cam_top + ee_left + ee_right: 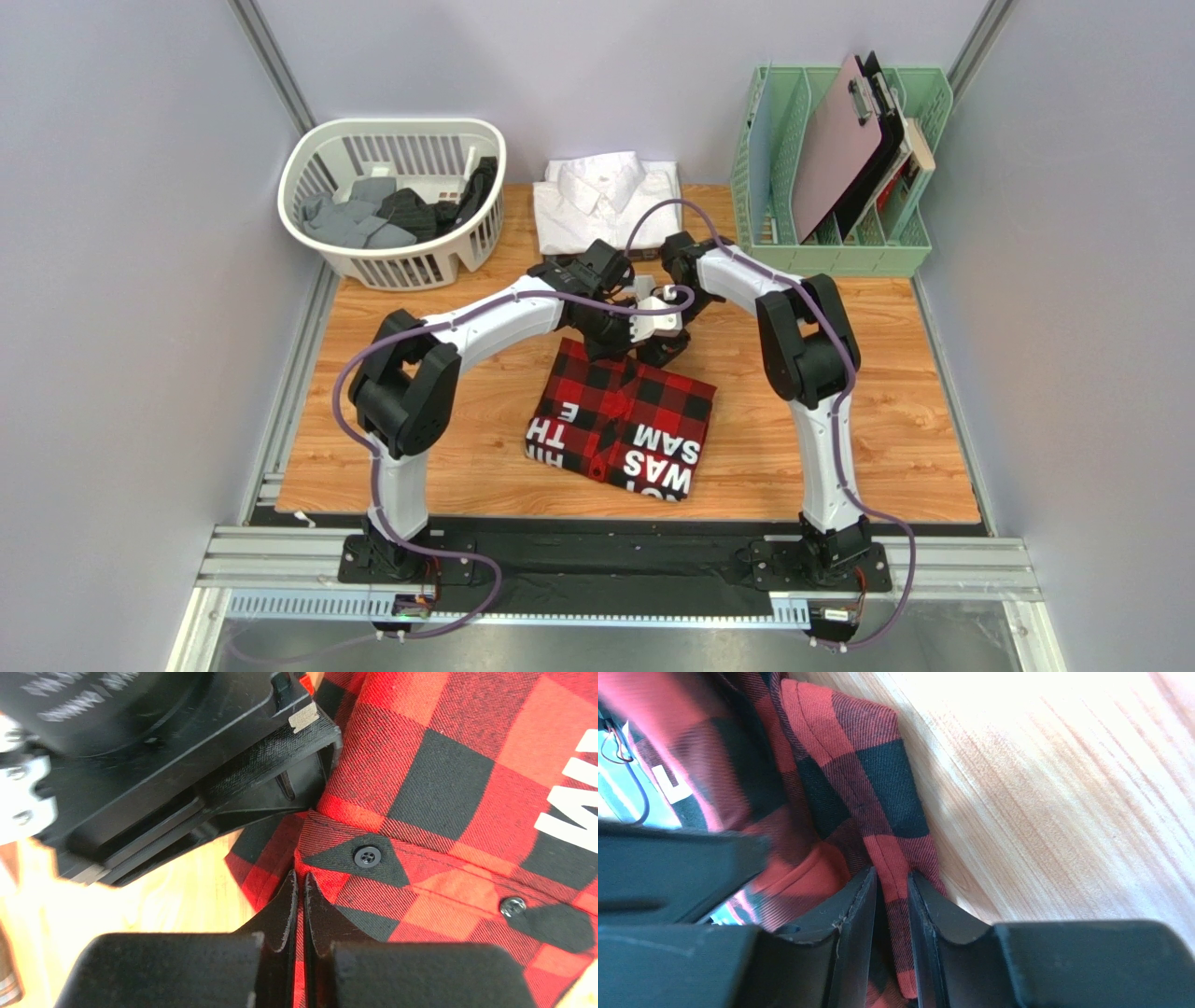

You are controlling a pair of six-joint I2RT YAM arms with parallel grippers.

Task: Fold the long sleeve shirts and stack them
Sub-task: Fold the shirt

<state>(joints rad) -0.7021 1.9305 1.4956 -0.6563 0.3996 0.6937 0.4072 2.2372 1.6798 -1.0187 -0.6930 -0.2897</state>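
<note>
Left gripper [613, 336] and right gripper [659, 325] meet at the far edge of the red-and-black checked shirt [624, 420], which lies mid-desk [870, 420]. Left wrist view: left gripper clenched on the shirt's edge, beside a button [367, 856]. Right wrist view: right gripper stands part open around a shirt fold over the desk.

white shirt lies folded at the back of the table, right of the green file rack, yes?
No. The top external view shows the folded white shirt at the back of the table, left of the green file rack, not right.
</note>
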